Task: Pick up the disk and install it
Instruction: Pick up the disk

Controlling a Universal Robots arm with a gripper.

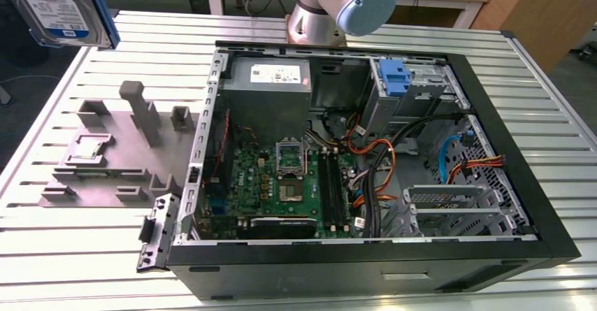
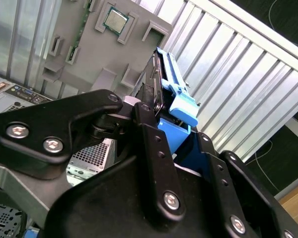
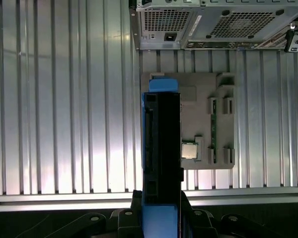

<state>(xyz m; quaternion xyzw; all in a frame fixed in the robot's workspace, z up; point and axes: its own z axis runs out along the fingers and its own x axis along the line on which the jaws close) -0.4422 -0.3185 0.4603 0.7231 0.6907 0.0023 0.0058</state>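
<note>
Claw [image 3: 161, 206] clamped on the disk [image 3: 161, 144], whose long axis points outward. In the exterior view the disk sits upper left, the case [image 1: 373, 255] (open) lower right.

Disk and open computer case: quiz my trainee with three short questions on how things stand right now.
1. True or false: the disk already sits inside the computer case.
2. In the first wrist view, what lies beyond the disk? A) a grey parts holder B) a keyboard C) a cardboard box
3. Fill in: the gripper has its fingers shut on the ____.

Key: 1 false, it is held up clear of the case; 2 A; 3 disk.
</note>
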